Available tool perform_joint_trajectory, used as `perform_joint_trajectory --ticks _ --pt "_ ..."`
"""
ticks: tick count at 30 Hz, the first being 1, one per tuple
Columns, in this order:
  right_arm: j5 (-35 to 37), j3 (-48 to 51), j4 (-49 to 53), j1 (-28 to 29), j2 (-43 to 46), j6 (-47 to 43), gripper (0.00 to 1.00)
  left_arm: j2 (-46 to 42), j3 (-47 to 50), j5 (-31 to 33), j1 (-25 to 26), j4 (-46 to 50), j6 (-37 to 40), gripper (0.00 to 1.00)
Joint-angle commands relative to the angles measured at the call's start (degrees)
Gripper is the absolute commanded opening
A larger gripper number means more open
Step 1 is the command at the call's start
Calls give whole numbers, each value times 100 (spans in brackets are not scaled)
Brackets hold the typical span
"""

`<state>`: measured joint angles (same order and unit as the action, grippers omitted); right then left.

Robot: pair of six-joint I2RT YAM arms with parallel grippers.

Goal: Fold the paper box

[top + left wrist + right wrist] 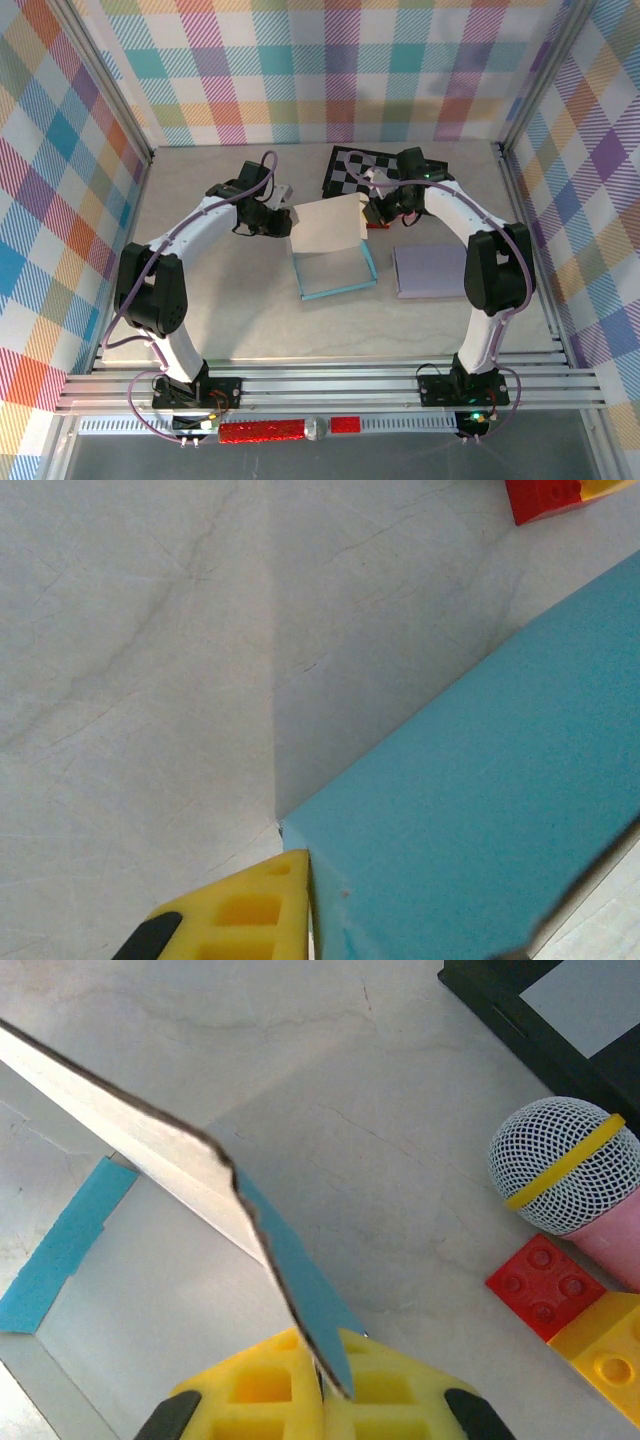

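The paper box (335,258) stands partly folded in the middle of the table, blue outside and white inside. Its rear panel (328,225) is lifted upright between my two grippers. My left gripper (284,222) is at the panel's left edge. In the left wrist view one yellow finger (250,915) presses flat against the blue panel (480,780), and the other finger is hidden behind it. My right gripper (367,212) holds the panel's right edge. There both yellow fingers (260,1395) are closed with the thin blue flap (300,1300) pinched between them.
A black-and-white checkered board (362,172) lies behind the box, and a lilac sheet (428,270) lies to its right. A toy microphone (570,1175), a red brick (543,1285) and a yellow brick (605,1355) sit close to my right gripper. Plaid walls enclose the table.
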<state>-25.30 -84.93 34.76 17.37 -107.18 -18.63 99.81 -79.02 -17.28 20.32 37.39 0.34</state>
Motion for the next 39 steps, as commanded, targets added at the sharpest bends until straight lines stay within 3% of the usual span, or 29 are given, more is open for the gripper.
perform_joint_trajectory --ticks 1,9,26,30,39 --pt "84 -211 2 113 159 89 0 12 -201 43 -45 -46 -160 9" --pt "941 -130 -459 433 400 814 0 -73 -222 576 -36 -228 -773 9" --pt "1932 209 -2071 1125 187 2532 0 -14 -539 2000 -51 -595 -1527 10" --pt "2056 158 -2790 1215 -28 2734 0 -23 -315 1992 -278 -1230 -1684 10" --pt "2276 -516 -3279 1412 -802 3480 0 -146 554 1330 -757 -3026 -1996 9"
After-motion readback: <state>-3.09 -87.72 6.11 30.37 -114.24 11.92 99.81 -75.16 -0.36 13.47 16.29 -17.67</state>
